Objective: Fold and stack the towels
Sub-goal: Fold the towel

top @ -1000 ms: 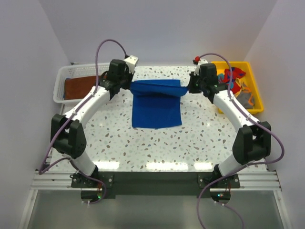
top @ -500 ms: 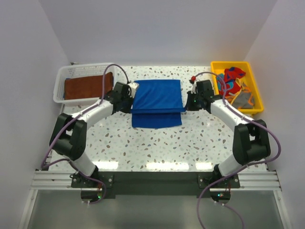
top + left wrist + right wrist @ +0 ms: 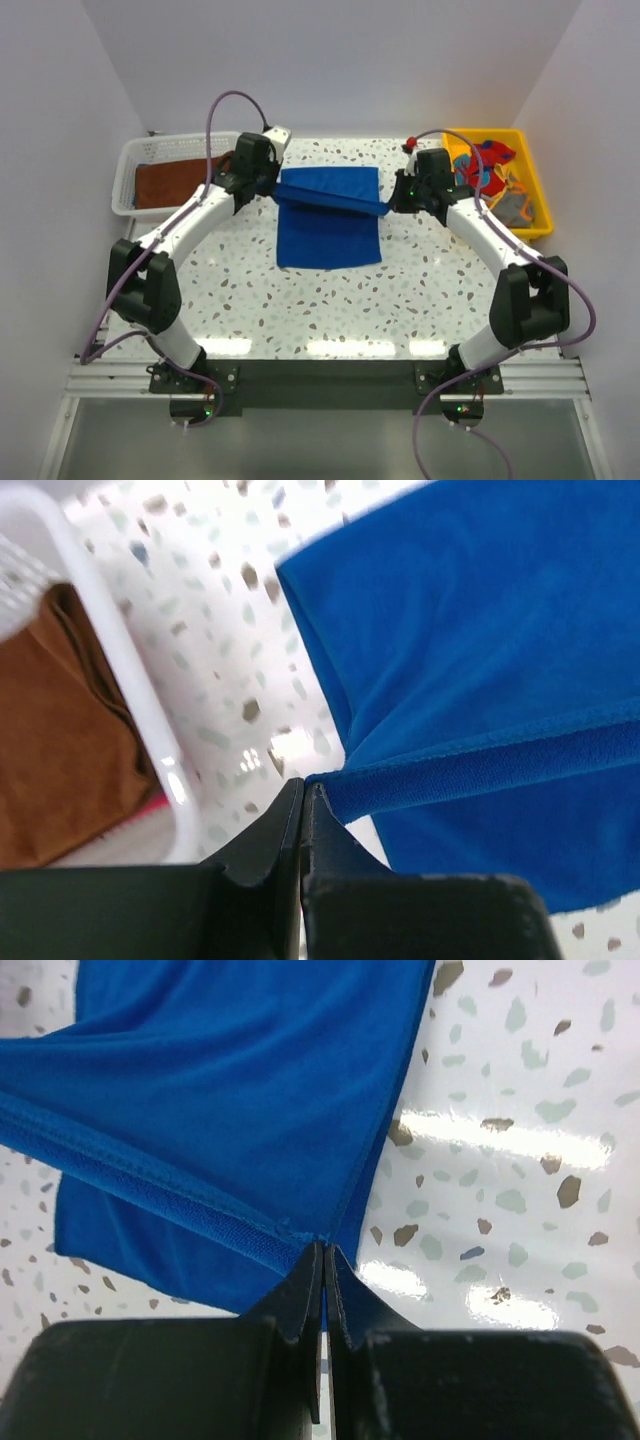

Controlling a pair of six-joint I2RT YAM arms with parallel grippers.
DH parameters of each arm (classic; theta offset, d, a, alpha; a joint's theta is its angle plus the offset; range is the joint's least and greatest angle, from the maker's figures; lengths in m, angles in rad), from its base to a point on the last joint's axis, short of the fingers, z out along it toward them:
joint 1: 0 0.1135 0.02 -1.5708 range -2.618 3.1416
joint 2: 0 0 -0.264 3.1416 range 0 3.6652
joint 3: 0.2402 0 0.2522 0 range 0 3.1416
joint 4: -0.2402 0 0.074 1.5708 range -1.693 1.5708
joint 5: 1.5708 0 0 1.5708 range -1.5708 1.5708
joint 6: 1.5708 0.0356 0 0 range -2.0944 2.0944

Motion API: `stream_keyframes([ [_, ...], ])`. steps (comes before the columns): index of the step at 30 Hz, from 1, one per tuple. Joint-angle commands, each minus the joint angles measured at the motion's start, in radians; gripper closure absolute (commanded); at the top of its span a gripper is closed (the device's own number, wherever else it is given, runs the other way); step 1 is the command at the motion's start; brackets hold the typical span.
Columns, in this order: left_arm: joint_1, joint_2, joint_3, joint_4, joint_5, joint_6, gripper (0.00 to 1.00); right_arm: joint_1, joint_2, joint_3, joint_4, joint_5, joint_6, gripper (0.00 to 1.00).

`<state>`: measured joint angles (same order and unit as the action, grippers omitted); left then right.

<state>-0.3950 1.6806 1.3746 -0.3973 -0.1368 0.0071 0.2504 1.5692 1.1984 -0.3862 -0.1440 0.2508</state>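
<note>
Blue towel (image 3: 330, 240) lies mid-fold on the table (image 3: 330, 300), with one edge stretched taut above it. The left tool (image 3: 302, 795) is pinched fully shut on that edge's left corner, and the right tool (image 3: 325, 1255) likewise on its right. Left of the towel, a white basket (image 3: 128, 165) holds one folded rust-brown towel (image 3: 170, 183), apparently finished. On the right, a yellow tray (image 3: 540, 190) holds crumpled towels (image 3: 490, 165), probably still unfolded.
</note>
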Motion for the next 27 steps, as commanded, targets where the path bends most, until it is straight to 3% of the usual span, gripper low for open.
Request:
stream_keyframes([
  [1, 0.018, -0.07, 0.06, 0.008, -0.104, 0.076, 1.0, -0.016, -0.089, 0.03, -0.026, 0.058, 0.001, 1.0],
  [6, 0.008, -0.128, -0.064, 0.031, -0.066, 0.088, 1.0, -0.017, -0.12, -0.045, -0.029, 0.043, -0.007, 1.0],
  [14, -0.011, -0.101, -0.288, 0.044, 0.032, -0.028, 1.0, -0.017, -0.055, -0.201, 0.015, 0.014, 0.021, 1.0],
  [27, -0.033, -0.024, -0.388, 0.046, 0.022, -0.136, 1.0, -0.017, 0.057, -0.232, 0.053, 0.032, 0.027, 1.0],
])
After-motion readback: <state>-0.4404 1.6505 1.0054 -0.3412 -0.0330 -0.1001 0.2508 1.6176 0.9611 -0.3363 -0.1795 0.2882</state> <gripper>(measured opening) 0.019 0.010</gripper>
